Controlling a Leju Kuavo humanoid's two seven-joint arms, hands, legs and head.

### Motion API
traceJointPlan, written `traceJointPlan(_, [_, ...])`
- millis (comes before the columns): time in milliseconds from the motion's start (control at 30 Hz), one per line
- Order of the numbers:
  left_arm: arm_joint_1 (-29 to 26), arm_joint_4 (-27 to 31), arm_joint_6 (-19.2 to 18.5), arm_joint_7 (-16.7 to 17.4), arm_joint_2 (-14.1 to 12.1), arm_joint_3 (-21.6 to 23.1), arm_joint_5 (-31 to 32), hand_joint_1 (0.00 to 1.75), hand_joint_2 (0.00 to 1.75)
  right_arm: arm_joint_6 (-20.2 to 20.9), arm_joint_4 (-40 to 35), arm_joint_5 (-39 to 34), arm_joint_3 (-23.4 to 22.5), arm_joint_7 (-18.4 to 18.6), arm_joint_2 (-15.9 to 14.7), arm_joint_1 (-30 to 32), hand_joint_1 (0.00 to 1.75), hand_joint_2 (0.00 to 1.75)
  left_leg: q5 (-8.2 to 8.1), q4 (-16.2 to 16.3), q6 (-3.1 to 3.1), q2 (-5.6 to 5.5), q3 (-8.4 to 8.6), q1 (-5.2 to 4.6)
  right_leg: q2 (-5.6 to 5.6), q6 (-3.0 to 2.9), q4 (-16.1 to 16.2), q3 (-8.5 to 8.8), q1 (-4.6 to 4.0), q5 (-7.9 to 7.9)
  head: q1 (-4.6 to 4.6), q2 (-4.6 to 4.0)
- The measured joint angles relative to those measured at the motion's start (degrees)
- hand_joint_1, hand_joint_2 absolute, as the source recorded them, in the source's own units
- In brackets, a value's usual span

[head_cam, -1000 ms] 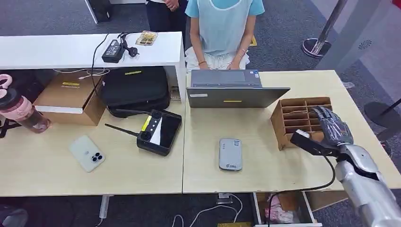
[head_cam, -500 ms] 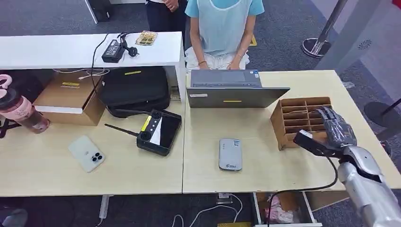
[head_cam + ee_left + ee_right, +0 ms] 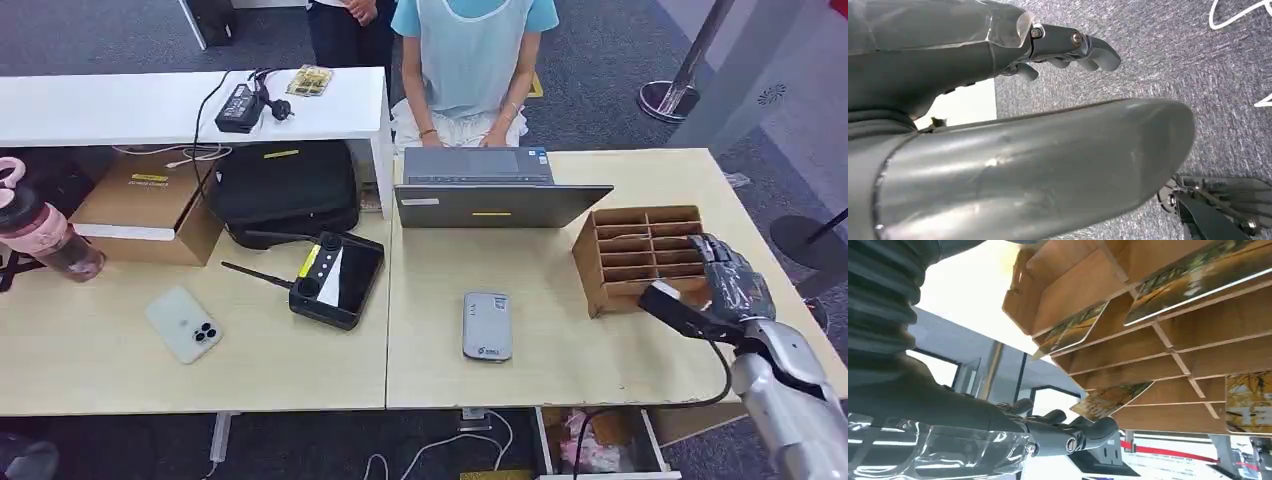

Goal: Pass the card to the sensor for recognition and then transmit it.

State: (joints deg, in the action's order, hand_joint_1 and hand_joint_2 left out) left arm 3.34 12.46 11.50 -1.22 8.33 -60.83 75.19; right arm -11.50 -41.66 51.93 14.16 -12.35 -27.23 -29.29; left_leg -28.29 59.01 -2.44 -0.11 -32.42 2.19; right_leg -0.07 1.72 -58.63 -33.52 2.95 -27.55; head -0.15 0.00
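Note:
A wooden card rack [image 3: 635,255] stands on the right of the desk, its slots facing me. My right hand [image 3: 728,283] hovers just off the rack's right front corner. In the right wrist view the rack [image 3: 1148,347] holds several patterned cards, and my hand's fingertips [image 3: 1100,427] are near one card [image 3: 1110,399] that sticks out of a slot at a slant. The grey card sensor [image 3: 487,326] lies flat at the desk's middle front, well left of the hand. My left hand [image 3: 1068,47] hangs over grey carpet, fingers loosely apart, holding nothing.
A half-shut laptop [image 3: 495,195] stands behind the sensor, with a seated person [image 3: 470,60] behind it. Left of the sensor lie a black controller [image 3: 335,278] and a phone [image 3: 184,323]. A pink bottle [image 3: 45,235], a cardboard box [image 3: 150,205] and a black bag [image 3: 285,190] are further left.
My right hand has drawn back from the rack's slots, moving right and toward me. Nothing else on the desk has moved.

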Motion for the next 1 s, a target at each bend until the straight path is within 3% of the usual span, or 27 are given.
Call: traceJointPlan(1000, [0.0,0.0,0.3,0.0,0.2,0.0,0.7,0.00,0.00,0.5,1.7,3.1,-1.0,0.5,-0.2,-0.8,0.00,1.75,0.00,0.0,0.00,0.01,0.01,0.00,0.01,0.00,0.0,0.02,0.00,0.00,-0.02,0.00])
